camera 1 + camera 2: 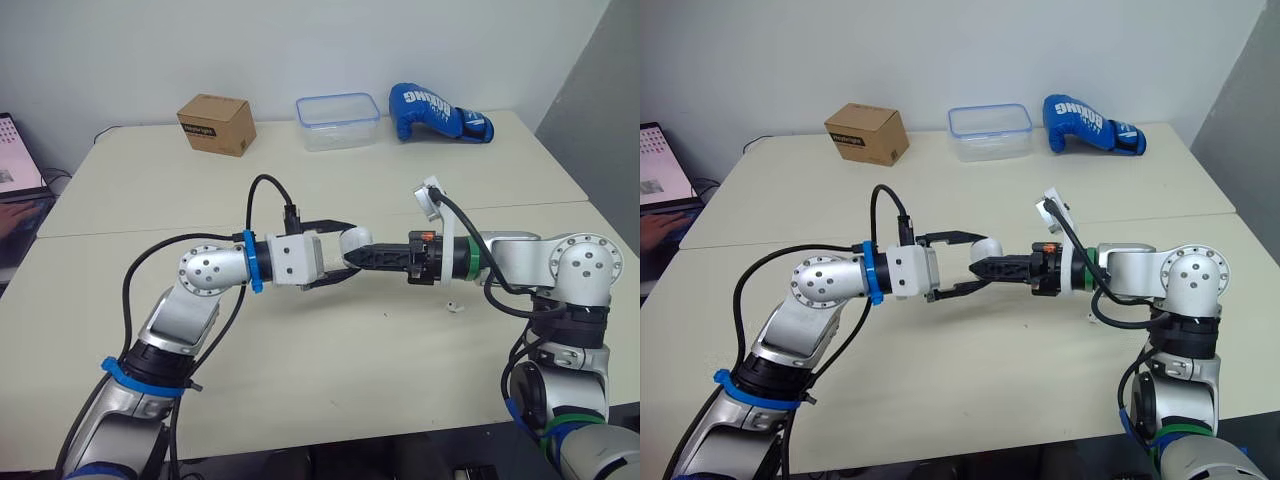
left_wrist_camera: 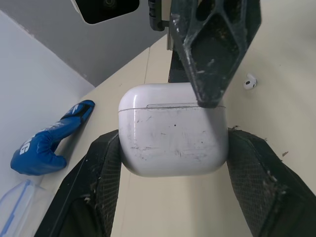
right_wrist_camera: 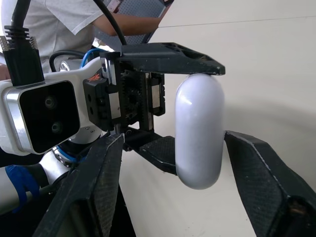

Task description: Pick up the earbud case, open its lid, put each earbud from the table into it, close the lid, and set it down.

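Cardboard box (image 1: 215, 123) upper left, label unreadable. Centre: left gripper (image 1: 340, 252) clamps white earbud case (image 2: 173, 131) above cream table (image 1: 300, 370); right gripper (image 1: 368, 256) spread, fingers either side of it. Earbud (image 1: 453, 307) on table, right of centre. Blue boxing glove (image 1: 435, 110) upper right, lettering reads "BOXING". White wall (image 1: 150, 50).

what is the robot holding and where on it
The earbud case, lid shut, pinched across the two sides of its lower body by the jaws of the left gripper. The right gripper straddles it open, not gripping.
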Motion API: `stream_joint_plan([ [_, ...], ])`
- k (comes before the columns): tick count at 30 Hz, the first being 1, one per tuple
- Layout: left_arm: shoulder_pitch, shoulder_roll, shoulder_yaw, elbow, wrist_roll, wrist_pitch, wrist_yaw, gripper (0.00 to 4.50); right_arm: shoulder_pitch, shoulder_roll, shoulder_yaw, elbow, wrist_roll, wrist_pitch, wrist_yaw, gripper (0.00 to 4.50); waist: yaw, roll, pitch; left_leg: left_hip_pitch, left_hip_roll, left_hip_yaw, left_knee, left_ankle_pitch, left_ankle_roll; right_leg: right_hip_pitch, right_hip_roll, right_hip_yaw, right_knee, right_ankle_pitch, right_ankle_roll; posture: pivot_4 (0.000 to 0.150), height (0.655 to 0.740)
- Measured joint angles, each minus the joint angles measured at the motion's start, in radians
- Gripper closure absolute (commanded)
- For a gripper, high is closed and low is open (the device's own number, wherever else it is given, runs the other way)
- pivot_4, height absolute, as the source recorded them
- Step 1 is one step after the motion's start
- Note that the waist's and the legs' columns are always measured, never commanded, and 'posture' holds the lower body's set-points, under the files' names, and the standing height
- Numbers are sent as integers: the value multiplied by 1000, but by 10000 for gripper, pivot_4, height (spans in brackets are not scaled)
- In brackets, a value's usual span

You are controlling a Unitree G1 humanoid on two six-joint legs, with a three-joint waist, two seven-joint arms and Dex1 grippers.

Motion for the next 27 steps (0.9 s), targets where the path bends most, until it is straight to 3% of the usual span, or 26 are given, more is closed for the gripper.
stream_joint_plan([
  [18, -2, -8, 0, 0, 0, 16, -1, 17475, 18, -99, 121, 24, 198, -106, -126, 12206, 0, 0, 0, 0, 0, 0, 0, 0, 0, 0, 0, 0, 0, 0, 0, 1500, 7307],
  [21, -2, -8, 0, -1, 0, 16, -2, 17475, 22, -117, 143, 28, 225, -130, -142, 18076, 0, 0, 0, 0, 0, 0, 0, 0, 0, 0, 0, 0, 0, 0, 0, 1500, 7307],
  [25, -2, -9, 1, -5, -3, 15, -2, 17475, 24, -146, 172, 34, 236, -165, -170, 32903, 0, 0, 0, 0, 0, 0, 0, 0, 0, 0, 0, 0, 0, 0, 0, 1500, 7307],
  [27, -2, -9, 1, -6, -4, 17, -2, 17475, 26, -160, 184, 36, 253, -181, -180, 37548, 0, 0, 0, 0, 0, 0, 0, 0, 0, 0, 0, 0, 0, 0, 0, 1500, 7307],
])
